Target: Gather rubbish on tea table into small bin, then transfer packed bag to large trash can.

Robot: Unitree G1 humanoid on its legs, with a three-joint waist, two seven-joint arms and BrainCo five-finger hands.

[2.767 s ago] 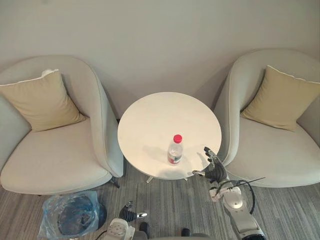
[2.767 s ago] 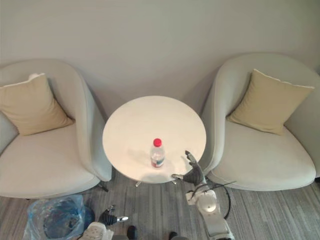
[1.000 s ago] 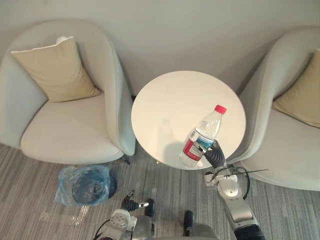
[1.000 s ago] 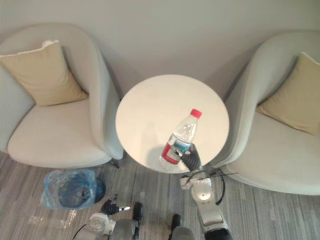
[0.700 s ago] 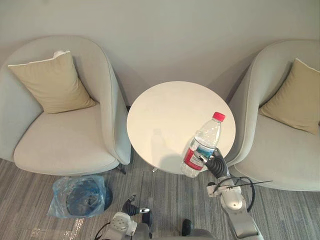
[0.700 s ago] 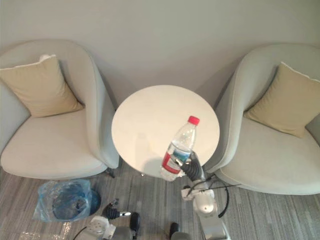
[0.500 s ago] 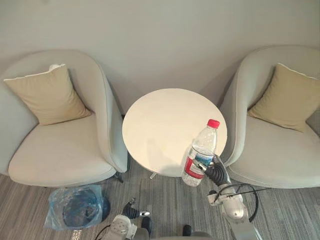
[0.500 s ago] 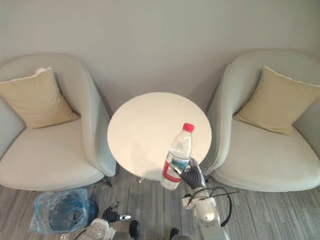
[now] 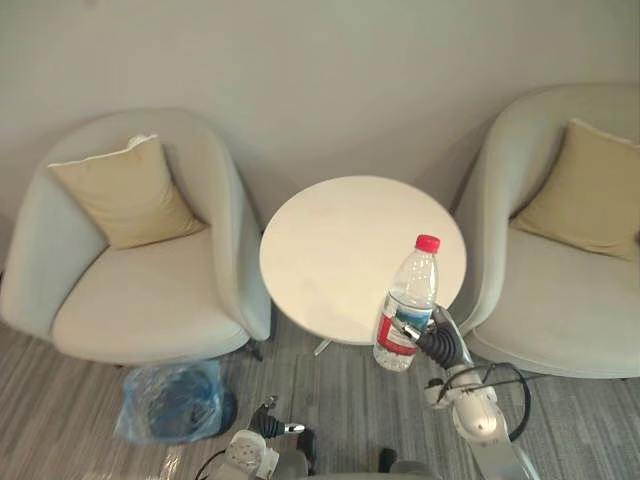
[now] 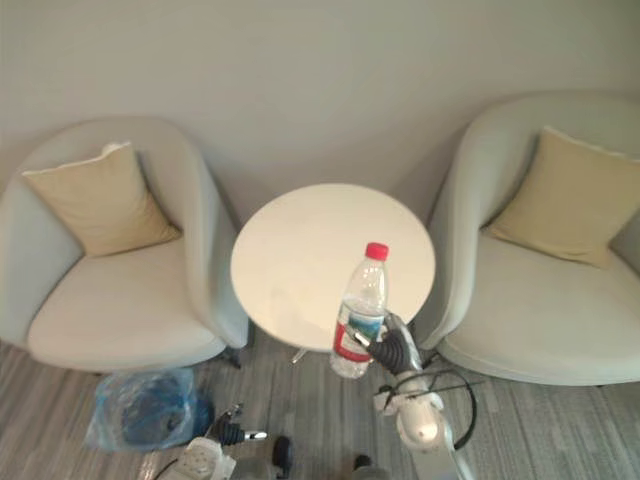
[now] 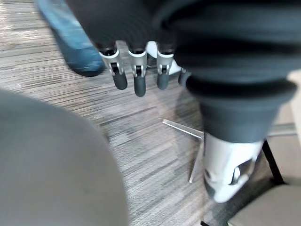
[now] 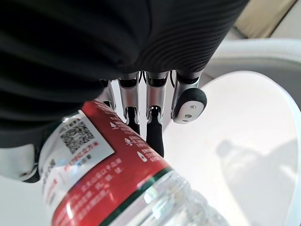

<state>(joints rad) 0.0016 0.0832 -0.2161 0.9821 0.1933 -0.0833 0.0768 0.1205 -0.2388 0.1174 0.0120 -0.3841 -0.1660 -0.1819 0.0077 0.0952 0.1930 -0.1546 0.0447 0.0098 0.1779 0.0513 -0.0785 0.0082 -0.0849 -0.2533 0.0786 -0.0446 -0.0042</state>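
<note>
A clear plastic bottle (image 9: 405, 310) with a red cap and red label stands almost upright in the air over the near right edge of the round white tea table (image 9: 340, 240). My right hand (image 9: 437, 345) is shut on its lower part; in the right wrist view the fingers (image 12: 153, 127) curl round the labelled bottle (image 12: 103, 174). The small bin (image 9: 175, 400), lined with a blue bag, sits on the carpet at the near left, beside the left armchair. My left hand (image 9: 262, 428) hangs low near it, with its fingers (image 11: 136, 75) straight and empty.
Two grey armchairs flank the table, the left chair (image 9: 140, 300) and the right chair (image 9: 560, 300), each with a tan cushion (image 9: 125, 190). The table's metal legs (image 11: 188, 134) spread over the grey striped carpet. A plain wall closes the back.
The bottle stood on the table with my right hand beside it; now that hand holds it lifted, and it has come from tilted to nearly upright. The camera has shifted about.
</note>
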